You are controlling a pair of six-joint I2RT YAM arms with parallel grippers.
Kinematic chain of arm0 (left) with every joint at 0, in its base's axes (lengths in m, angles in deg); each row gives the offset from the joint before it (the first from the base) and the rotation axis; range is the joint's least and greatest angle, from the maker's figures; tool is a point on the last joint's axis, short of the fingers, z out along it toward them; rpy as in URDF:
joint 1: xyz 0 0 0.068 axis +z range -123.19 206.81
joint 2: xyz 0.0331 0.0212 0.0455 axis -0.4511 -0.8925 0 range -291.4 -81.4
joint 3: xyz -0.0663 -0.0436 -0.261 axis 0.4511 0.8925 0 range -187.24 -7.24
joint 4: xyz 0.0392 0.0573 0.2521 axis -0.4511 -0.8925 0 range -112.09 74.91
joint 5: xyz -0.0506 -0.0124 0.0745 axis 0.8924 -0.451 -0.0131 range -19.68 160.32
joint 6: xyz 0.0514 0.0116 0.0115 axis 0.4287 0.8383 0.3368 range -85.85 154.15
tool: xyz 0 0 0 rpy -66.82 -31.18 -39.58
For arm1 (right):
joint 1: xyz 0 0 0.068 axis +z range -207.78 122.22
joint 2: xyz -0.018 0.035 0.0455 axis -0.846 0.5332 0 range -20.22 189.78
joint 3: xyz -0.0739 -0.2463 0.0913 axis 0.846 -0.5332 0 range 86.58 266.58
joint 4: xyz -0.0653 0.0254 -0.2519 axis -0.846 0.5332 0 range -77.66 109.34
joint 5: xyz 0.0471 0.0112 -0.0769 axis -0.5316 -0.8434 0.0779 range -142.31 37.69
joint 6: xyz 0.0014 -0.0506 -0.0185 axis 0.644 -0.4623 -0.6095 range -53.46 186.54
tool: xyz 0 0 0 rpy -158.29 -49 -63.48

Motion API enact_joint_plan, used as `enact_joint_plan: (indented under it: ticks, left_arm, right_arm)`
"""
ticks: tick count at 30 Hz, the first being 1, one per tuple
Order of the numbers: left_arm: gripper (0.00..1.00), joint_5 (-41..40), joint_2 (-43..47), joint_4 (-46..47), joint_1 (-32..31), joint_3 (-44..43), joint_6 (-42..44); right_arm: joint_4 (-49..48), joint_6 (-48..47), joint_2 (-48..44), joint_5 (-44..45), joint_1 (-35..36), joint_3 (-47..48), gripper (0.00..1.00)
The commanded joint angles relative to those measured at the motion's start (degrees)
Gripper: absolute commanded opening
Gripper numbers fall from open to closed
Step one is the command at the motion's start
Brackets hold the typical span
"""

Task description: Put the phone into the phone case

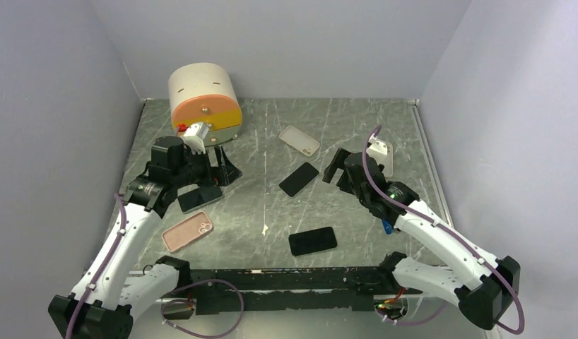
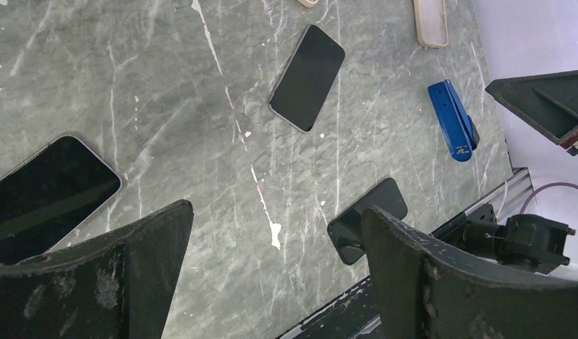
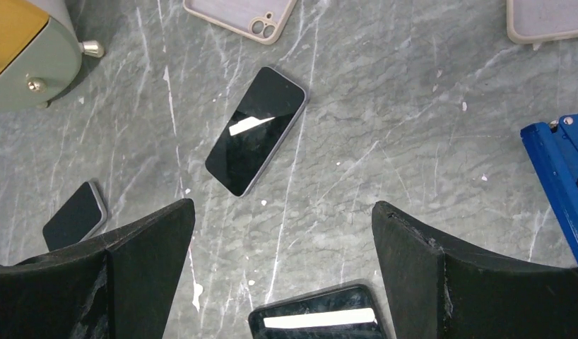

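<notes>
Your left gripper (image 2: 275, 282) and right gripper (image 3: 282, 275) both hang spread wide, holding nothing. Closest in, the near phone (image 1: 312, 241) lies screen-up, long axis left-right; the pink case (image 1: 187, 232) sits well left of it. Farther, the middle phone (image 1: 299, 179) slants near-left to far-right (the blue tool (image 2: 452, 120) shows clearly only from the wrists), with a pale case (image 1: 299, 140) beyond.
</notes>
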Motion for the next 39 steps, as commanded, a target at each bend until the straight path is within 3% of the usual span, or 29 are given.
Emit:
enact_joint_plan:
  ticks: [1, 8, 13, 16, 19, 22, 28, 39]
  left_arm:
    - [0.94, -0.74, 0.86, -0.01, 0.09, -1.46, 1.04]
    - [0.94, -1.46, 1.82, -0.11, 0.09, -1.18, 1.56]
    - [0.94, -3.82, 3.33, -1.57, 0.09, -0.60, 2.20]
    - [0.94, -4.33, 3.64, -1.24, 0.11, -0.29, 1.97]
    - [0.94, -4.54, 3.61, -1.58, 0.09, -0.60, 2.02]
    - [0.94, -5.04, 3.75, -2.19, 0.09, -0.80, 2.03]
    - [0.94, -5.17, 4.55, -1.86, 0.13, -0.59, 2.18]
    - [0.94, -5.69, 4.93, -2.11, 0.09, -0.81, 2.37]
  right_arm:
    - [-1.13, 1.37, 0.44, 2.67, -0.07, 1.92, 0.99]
    - [-5.79, -2.90, 3.02, 11.28, -0.12, 3.72, 0.99]
    - [-12.02, -16.45, 7.83, 17.63, -0.66, 6.64, 0.98]
    - [-11.70, -19.70, 13.71, 19.55, -3.76, 10.40, 0.95]
    - [-12.48, -22.68, 18.98, 11.16, -10.61, 12.54, 0.88]
    - [-14.05, -24.66, 23.38, 3.40, -17.17, 12.62, 0.72]
    - [-14.35, -27.56, 34.16, -3.03, -26.94, 15.38, 0.42]
    - [-12.50, -30.79, 48.73, -11.29, -35.16, 22.33, 0.30]
